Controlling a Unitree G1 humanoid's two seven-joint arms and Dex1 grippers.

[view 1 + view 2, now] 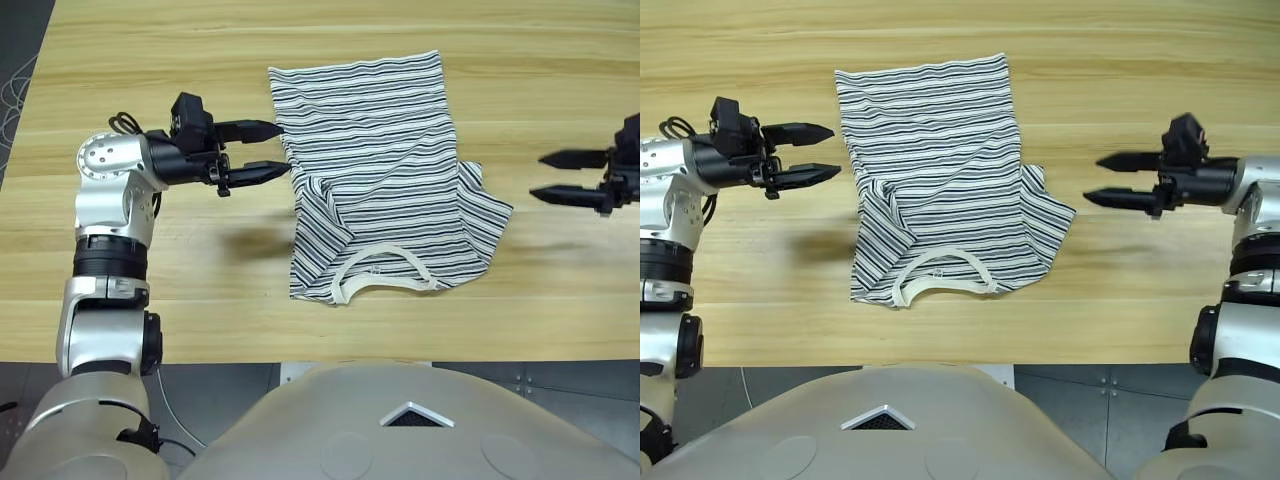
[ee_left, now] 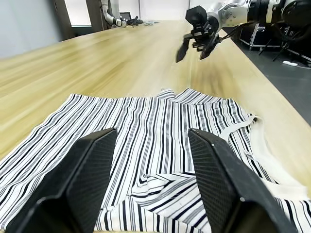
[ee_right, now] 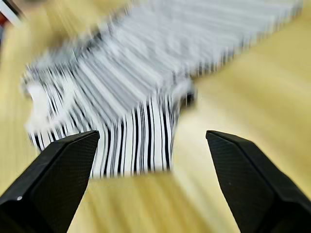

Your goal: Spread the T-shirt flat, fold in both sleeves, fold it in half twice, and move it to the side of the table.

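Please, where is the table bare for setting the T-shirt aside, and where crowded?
Bare table lies beyond the far hem of the T-shirt, and between its right sleeve and the open right pincer. Crowded: its left edge, where the open left pincer nearly meets it.

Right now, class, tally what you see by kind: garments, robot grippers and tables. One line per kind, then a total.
Garments: 1, the striped T-shirt
Grippers: 2, the left gripper and the right gripper, both open
Tables: 1, the wooden table
Total: 4
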